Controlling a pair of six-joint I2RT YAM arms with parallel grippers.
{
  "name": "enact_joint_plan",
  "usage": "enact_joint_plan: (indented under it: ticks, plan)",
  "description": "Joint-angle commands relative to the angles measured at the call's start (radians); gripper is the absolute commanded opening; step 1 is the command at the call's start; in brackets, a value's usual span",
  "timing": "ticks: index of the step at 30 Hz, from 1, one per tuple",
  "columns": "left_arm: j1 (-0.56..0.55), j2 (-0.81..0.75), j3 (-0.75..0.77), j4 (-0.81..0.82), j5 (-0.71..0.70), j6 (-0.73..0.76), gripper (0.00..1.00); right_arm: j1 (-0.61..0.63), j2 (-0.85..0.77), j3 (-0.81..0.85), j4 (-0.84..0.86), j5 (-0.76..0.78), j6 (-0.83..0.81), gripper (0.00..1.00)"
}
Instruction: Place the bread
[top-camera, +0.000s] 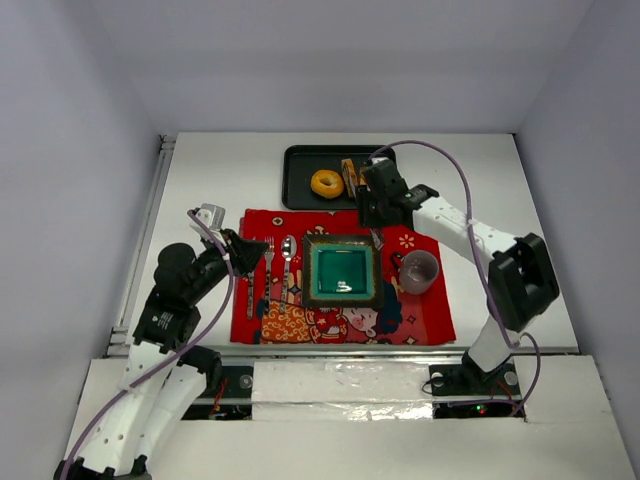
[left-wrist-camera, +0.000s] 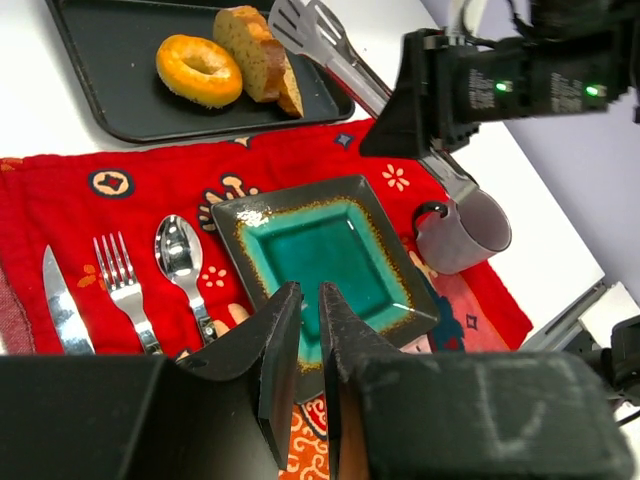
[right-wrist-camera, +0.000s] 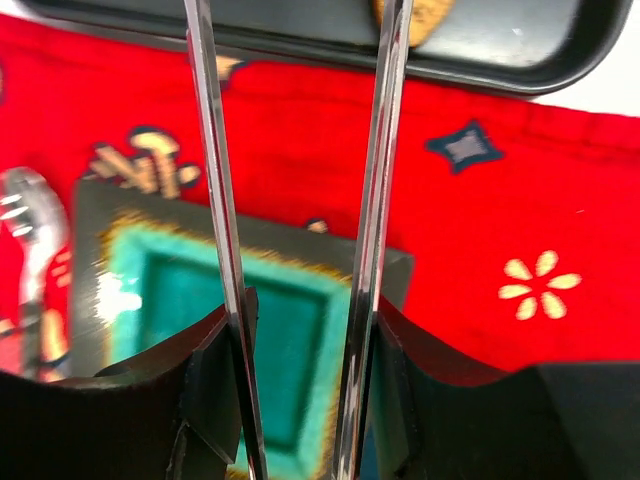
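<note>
The ring-shaped bread (top-camera: 326, 183) and two oval slices (top-camera: 349, 175) lie in a black tray (top-camera: 300, 160) at the back; they also show in the left wrist view, the ring (left-wrist-camera: 199, 70) and the slices (left-wrist-camera: 260, 55). My right gripper (top-camera: 377, 200) is shut on metal tongs (left-wrist-camera: 330, 50), whose head hovers just by the slices with its arms (right-wrist-camera: 215, 200) apart and nothing between them. A slice edge (right-wrist-camera: 415, 15) shows ahead of the tongs. My left gripper (left-wrist-camera: 310, 300) is shut and empty, high up to the left of the teal plate (left-wrist-camera: 250, 215).
The square teal plate (top-camera: 310, 245) sits on a red patterned cloth (top-camera: 430, 320). A knife (top-camera: 250, 285), fork (top-camera: 268, 262) and spoon (top-camera: 287, 250) lie left of it. A grey mug (top-camera: 419, 271) stands to its right.
</note>
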Motion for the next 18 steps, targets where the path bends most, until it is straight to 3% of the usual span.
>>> enact_joint_plan:
  ticks: [1, 11, 13, 14, 18]
  plan:
    - [-0.001, -0.024, -0.007, 0.024, -0.004, 0.018, 0.11, -0.014, 0.035, 0.096, -0.063, 0.075, -0.048, 0.51]
    - [-0.001, -0.05, -0.014, 0.031, -0.001, 0.02, 0.11, -0.025, 0.211, 0.228, -0.08, 0.035, -0.076, 0.51]
    - [-0.001, -0.047, -0.013, 0.031, 0.0, 0.02, 0.11, -0.025, 0.24, 0.253, -0.096, 0.042, -0.078, 0.46]
    - [-0.001, -0.048, -0.014, 0.03, -0.001, 0.02, 0.11, -0.025, 0.242, 0.262, -0.096, 0.056, -0.075, 0.36]
    - [-0.001, -0.05, -0.014, 0.031, -0.003, 0.02, 0.11, -0.025, 0.175, 0.23, -0.065, 0.062, -0.047, 0.34]
